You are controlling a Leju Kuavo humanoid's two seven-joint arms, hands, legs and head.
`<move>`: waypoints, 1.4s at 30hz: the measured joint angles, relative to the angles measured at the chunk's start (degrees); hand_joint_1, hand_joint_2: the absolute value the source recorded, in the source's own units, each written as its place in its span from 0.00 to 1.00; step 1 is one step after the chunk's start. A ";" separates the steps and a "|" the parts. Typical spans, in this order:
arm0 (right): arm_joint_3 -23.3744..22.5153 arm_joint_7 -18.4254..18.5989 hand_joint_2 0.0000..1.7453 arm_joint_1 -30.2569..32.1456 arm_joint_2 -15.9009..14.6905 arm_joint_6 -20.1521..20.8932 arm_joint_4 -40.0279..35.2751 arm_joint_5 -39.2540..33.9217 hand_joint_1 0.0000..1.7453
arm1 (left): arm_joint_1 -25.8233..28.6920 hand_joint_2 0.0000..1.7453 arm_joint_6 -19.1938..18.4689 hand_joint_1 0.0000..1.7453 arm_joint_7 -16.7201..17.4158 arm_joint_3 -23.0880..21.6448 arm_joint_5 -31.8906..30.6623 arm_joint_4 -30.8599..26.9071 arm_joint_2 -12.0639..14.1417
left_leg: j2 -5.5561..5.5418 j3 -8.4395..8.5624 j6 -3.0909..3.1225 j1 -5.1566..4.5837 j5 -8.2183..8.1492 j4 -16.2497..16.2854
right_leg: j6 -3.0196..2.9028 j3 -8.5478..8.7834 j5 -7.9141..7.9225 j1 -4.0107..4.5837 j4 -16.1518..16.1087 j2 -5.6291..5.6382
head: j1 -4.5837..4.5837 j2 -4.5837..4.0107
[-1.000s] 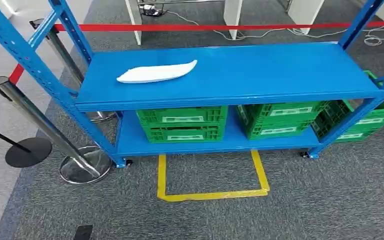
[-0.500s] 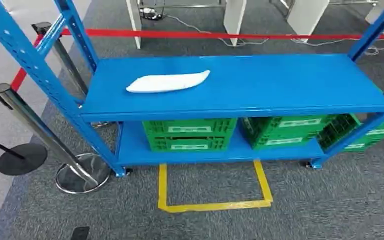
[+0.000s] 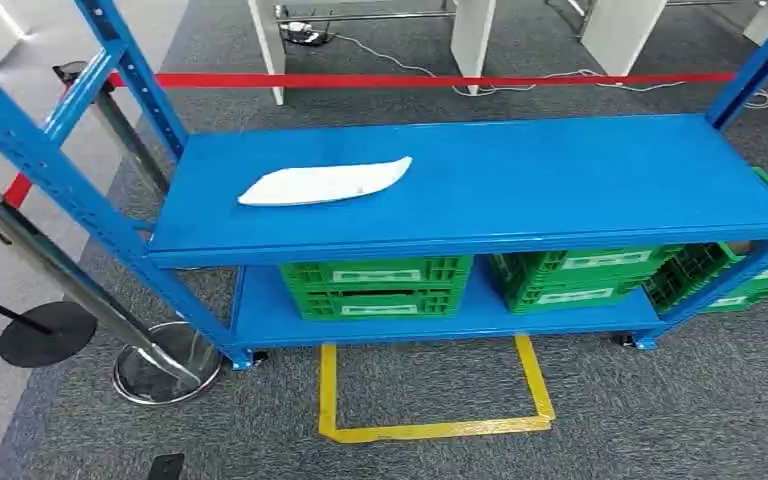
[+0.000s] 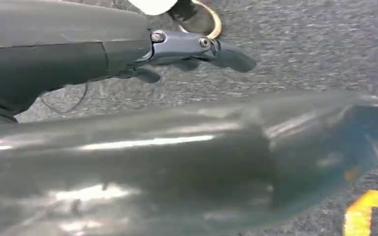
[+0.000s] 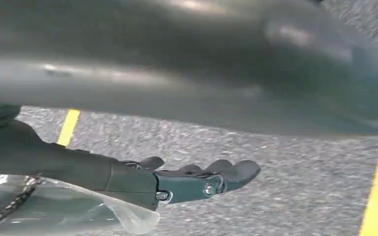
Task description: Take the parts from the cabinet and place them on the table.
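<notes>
A long white part (image 3: pixel 325 182) lies flat on the left half of the blue rack's upper shelf (image 3: pixel 560 180) in the head view. My left hand (image 4: pixel 197 49) hangs over grey carpet in the left wrist view, its fingers stretched out and holding nothing. My right hand (image 5: pixel 202 179) hangs the same way over the carpet in the right wrist view, fingers extended and empty. Both hands are far from the part.
Green crates (image 3: pixel 375 287) (image 3: pixel 580 278) stand on the rack's lower shelf, with another (image 3: pixel 760 280) at the right end. A chrome stanchion (image 3: pixel 160 360) with a red belt (image 3: pixel 440 79) stands left of the rack. A yellow tape square (image 3: pixel 430 430) marks the carpet in front.
The whole head picture has shifted as the camera moved: the rack now sits lower and a little nearer. The white part keeps its place on the shelf.
</notes>
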 joint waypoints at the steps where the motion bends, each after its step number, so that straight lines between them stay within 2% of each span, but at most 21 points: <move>1: -0.02 0.00 0.00 -0.08 0.00 0.11 0.00 0.00 0.00 | -0.02 0.00 0.00 0.00 0.00 0.00 0.00 0.00 0.02 | 0.00 -2.47 -0.35 0.18 -1.73 4.03 | -0.24 0.21 -0.27 -0.03 -0.04 0.00 | 0.02 0.00; 3: -0.09 0.02 0.00 -0.10 0.00 0.11 0.00 0.00 0.00 | 0.07 0.00 0.00 0.00 0.00 0.00 0.00 0.00 0.04 | 0.01 -6.38 -1.04 0.63 -5.06 9.36 | -0.26 0.72 -0.89 -0.12 -0.04 0.09 | -0.02 0.00; 4: -0.13 0.02 0.00 -0.02 -0.02 0.15 0.00 0.00 0.00 | 0.26 0.00 0.02 0.00 0.00 0.00 0.04 0.00 0.04 | 0.01 -7.07 -1.23 0.93 -4.37 9.12 | -0.20 1.19 -1.24 -0.17 -0.03 0.22 | -0.02 0.00; 5: -0.18 0.02 0.00 0.00 -0.02 0.18 0.00 0.02 0.00 | 0.31 0.00 0.02 0.00 0.02 0.00 0.04 0.00 0.07 | 0.01 -6.63 -1.44 1.19 -1.90 6.68 | -0.07 1.73 -1.57 -0.22 -0.03 0.28 | -0.04 0.00; 7: -0.26 0.00 0.00 -0.03 -0.02 0.59 0.00 0.15 0.00 | 0.26 0.00 0.37 0.00 0.18 0.00 -0.18 0.00 0.07 | 0.02 -3.96 -1.67 1.52 5.68 -2.33 | 0.30 2.92 -2.30 -0.34 -0.03 0.37 | -0.04 0.00; 8: -0.33 -0.09 0.00 0.02 -0.02 0.90 0.00 0.15 0.00 | 0.32 0.00 0.59 0.00 0.28 0.00 -0.18 0.02 0.07 | 0.01 -3.18 -1.59 1.56 7.57 -5.36 | 0.62 2.27 -2.67 -0.37 -0.12 0.34 | -0.09 0.00; 9: -0.37 -0.15 0.00 -0.05 -0.07 1.03 0.00 0.17 0.00 | 0.26 0.00 0.79 0.00 0.48 0.00 -0.20 0.02 0.07 | 0.18 -3.55 -1.42 1.09 4.36 -5.63 | 1.08 3.10 -2.95 -0.23 0.15 0.43 | -0.06 0.00; 10: -0.40 -0.13 0.00 -0.32 -0.07 0.73 0.00 0.26 0.00 | 0.11 0.00 0.96 0.00 0.61 0.00 -0.28 0.00 0.04 | 0.10 -3.38 -0.50 0.92 5.95 -5.96 | 1.60 2.79 -3.18 -0.23 0.19 0.46 | -0.15 0.00; 14: -0.39 -0.15 0.00 -0.21 -0.07 -0.06 0.00 0.39 0.00 | 0.24 0.00 0.98 0.00 0.74 0.04 -0.39 0.00 0.04 | 0.14 -2.32 1.18 1.06 6.87 -7.52 | 2.75 2.78 -4.60 -0.52 0.68 0.33 | -0.04 0.00; 17: -0.39 -0.15 0.00 -0.26 -0.07 -0.13 0.00 0.39 0.00 | 0.04 0.00 0.98 0.00 0.72 0.02 -0.52 0.00 -0.04 | 0.20 -2.18 1.86 0.91 6.56 -7.56 | 3.09 -3.67 -10.79 -0.64 12.75 0.35 | -0.11 0.00; 18: -0.39 -0.15 0.00 -0.20 -0.07 -0.11 0.00 0.39 0.00 | 0.03 0.00 0.98 0.00 0.72 0.02 -0.52 0.00 -0.04 | 0.21 -2.19 1.91 0.87 6.47 -7.55 | 3.18 -5.03 -11.48 -0.66 14.98 0.34 | -0.09 0.00; 20: -0.48 -0.13 0.00 -0.03 -0.07 -0.17 0.00 0.37 0.00 | 0.14 0.00 0.98 0.00 0.72 0.04 -0.52 0.00 -0.02 | 0.15 -1.91 1.88 0.86 6.18 -7.51 | 3.33 -6.31 -9.13 -0.73 15.15 0.32 | -0.06 0.00; 23: -0.50 -0.13 0.00 -0.22 -0.07 -0.24 0.00 0.33 0.00 | 0.12 0.00 0.96 0.00 0.72 0.04 -0.55 0.00 -0.13 | 0.06 -1.03 1.16 0.91 5.47 -7.39 | 3.17 -0.35 -1.12 -0.90 1.17 0.06 | -0.04 0.00; 29: -1.20 0.04 0.00 -0.17 -0.09 1.07 0.00 -1.22 0.00 | -0.02 0.00 0.96 0.00 0.92 0.04 -0.77 0.00 -0.13 | 0.20 -1.10 -0.37 0.78 4.97 -7.09 | 1.42 0.49 -0.97 -0.75 0.15 0.56 | -0.17 0.00; 30: -1.29 0.04 0.00 -0.19 -0.11 1.64 0.00 -1.55 0.00 | -0.03 0.00 0.98 0.00 0.96 0.04 -0.85 0.00 -0.15 | 0.20 -1.75 -0.68 0.81 3.18 -4.92 | 1.10 0.57 -1.00 -0.79 0.09 0.75 | -0.48 0.00; 33: -1.98 0.28 0.00 -0.19 -0.13 1.73 0.00 -1.85 0.00 | -0.01 0.00 0.98 0.00 1.22 0.04 -0.87 0.00 -0.15 | 0.19 -7.59 -0.99 0.88 -2.95 8.43 | 0.77 0.67 -1.13 -0.63 0.10 1.36 | -0.65 0.00; 34: -2.10 0.31 0.00 -0.14 -0.13 1.68 0.00 -1.92 0.00 | 0.05 0.00 0.98 0.00 1.25 0.04 -0.87 0.00 -0.15 | 0.19 -8.68 -0.98 0.88 -3.17 10.65 | 0.74 0.70 -1.15 -0.59 0.10 1.76 | -0.68 0.00; 36: -2.23 0.33 0.00 -0.16 -0.20 1.84 0.00 -1.95 0.00 | 0.10 0.00 0.98 0.00 1.25 0.04 -1.03 0.00 -0.15 | 0.11 -7.03 -0.64 0.87 0.60 6.89 | 0.77 0.91 -1.17 -0.58 0.11 3.00 | -0.68 0.00; 38: -2.47 0.33 0.00 -0.29 -0.20 2.25 0.00 -2.01 0.00 | 0.10 0.00 0.98 0.00 1.25 0.04 -1.22 0.00 -0.15 | -1.95 -2.29 -0.04 0.88 6.27 -3.55 | 0.83 1.31 -1.25 -0.65 0.12 4.42 | -0.68 0.00; 39: -2.54 0.33 0.00 -0.35 -0.20 2.38 0.00 -2.08 0.00 | 0.18 0.00 0.98 0.00 1.25 0.04 -1.25 0.00 -0.06 | -4.66 -1.11 0.26 0.99 5.74 -5.47 | 0.95 1.05 -1.32 -0.67 0.10 4.90 | -0.48 0.00; 42: -2.62 0.61 0.00 -0.39 -0.20 2.47 0.00 -2.14 0.00 | 0.00 0.00 1.01 0.00 1.27 0.02 -1.29 0.00 -0.09 | -3.66 -0.78 0.54 0.68 5.20 -7.19 | 2.07 0.10 -0.80 -1.26 0.09 6.63 | -1.03 0.00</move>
